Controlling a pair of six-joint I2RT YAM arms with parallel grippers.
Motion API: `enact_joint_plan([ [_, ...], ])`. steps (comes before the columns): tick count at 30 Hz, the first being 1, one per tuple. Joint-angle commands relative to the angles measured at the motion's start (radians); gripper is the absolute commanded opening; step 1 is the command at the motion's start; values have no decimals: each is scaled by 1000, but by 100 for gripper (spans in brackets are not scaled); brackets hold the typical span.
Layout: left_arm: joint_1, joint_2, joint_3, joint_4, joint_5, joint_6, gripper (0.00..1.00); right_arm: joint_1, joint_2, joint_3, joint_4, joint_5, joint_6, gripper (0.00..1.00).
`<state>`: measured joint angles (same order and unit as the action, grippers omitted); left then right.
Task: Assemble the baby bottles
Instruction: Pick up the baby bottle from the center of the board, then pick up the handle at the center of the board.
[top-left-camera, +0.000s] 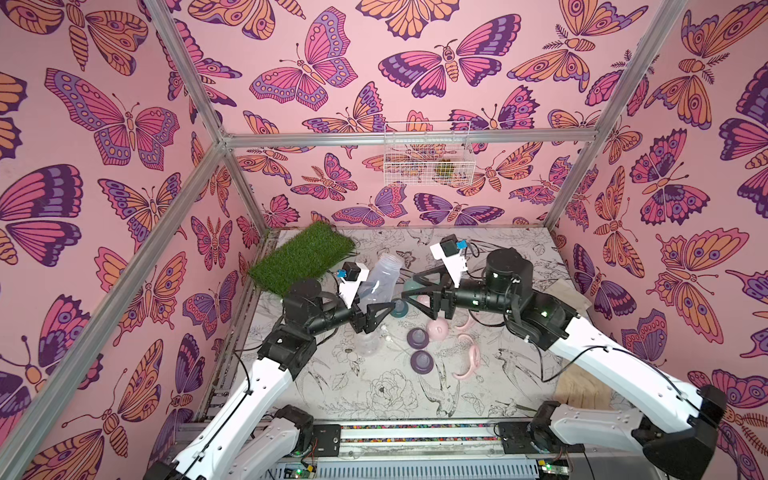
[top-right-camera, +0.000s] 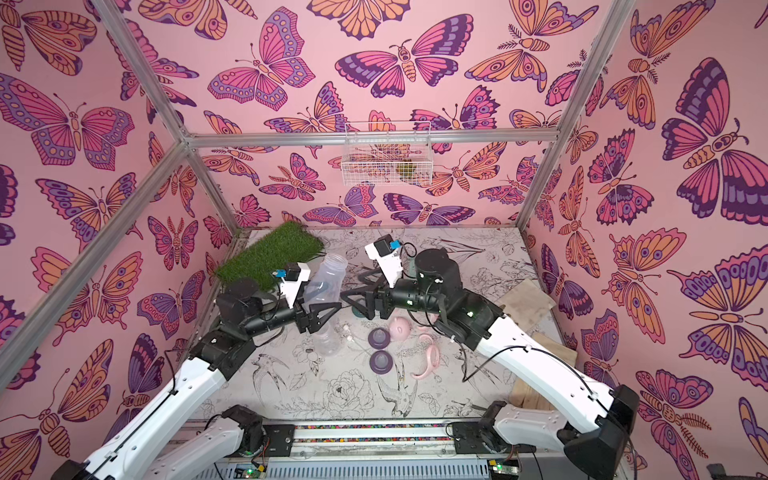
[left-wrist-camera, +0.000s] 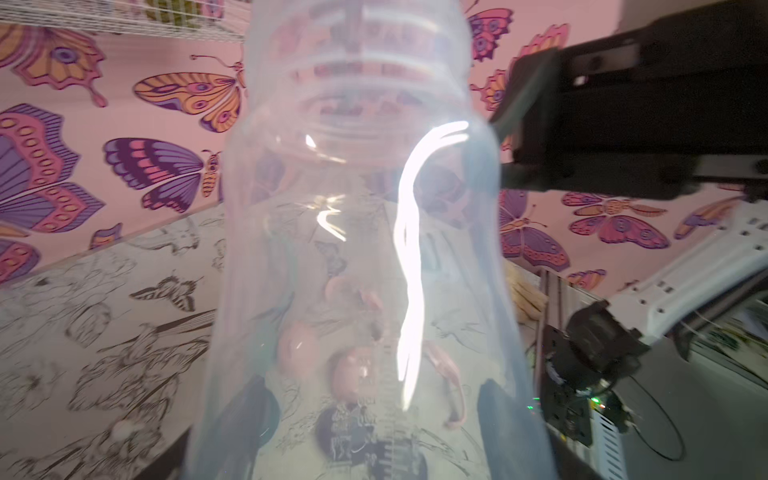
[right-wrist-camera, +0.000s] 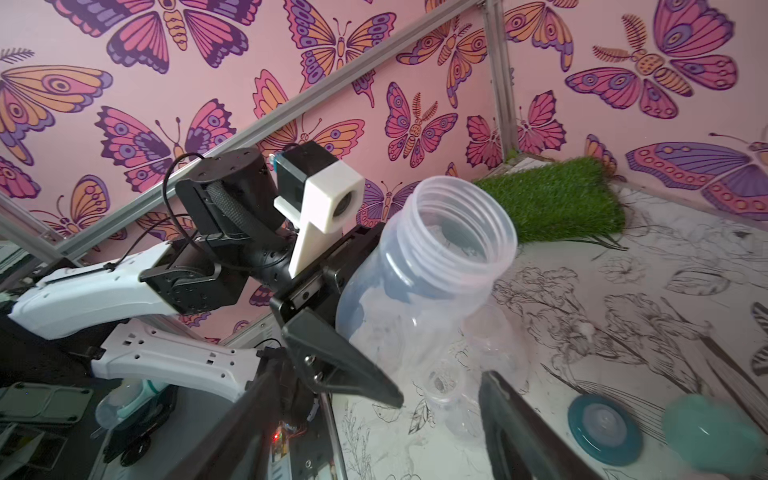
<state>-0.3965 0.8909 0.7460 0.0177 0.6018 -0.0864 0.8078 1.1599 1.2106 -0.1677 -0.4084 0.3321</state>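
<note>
Bottle (top-left-camera: 380, 277) clamped low on body btwn L jaws, tilted, mouth up; R jaws wide, empty, just beside.

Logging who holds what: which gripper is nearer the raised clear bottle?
Left. The left gripper is clamped around the raised clear bottle, low on its body; the right gripper stands open just beside it, holding nothing.

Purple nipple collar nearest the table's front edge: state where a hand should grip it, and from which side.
Grip the purple nipple collar across its round outer rim, coming straight down from above. It lies flat with the nipple pointing up, so the rim offers two opposite sides; the small nipple would probably slip.
</note>
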Motion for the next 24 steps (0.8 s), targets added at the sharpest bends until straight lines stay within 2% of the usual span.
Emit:
enact_joint_plan([
  [1,5,-10,-18,52,-204,-13,0,0,-36,-10,-127,155,-8,79],
  [4,5,-27,-26,52,-281,-9,0,-14,-65,-34,-262,332,62,77],
  [8,4,-56,-38,51,-293,13,0,-37,-112,-130,-471,540,197,69],
  [12,1,-58,-34,49,-286,17,0,-99,-180,-304,-540,464,344,60],
  [17,-13,-50,-30,48,-279,19,0,-128,-282,-492,-537,373,477,57],
  [24,-76,-35,-1,18,-350,79,0,-133,-341,-711,-367,265,645,46],
])
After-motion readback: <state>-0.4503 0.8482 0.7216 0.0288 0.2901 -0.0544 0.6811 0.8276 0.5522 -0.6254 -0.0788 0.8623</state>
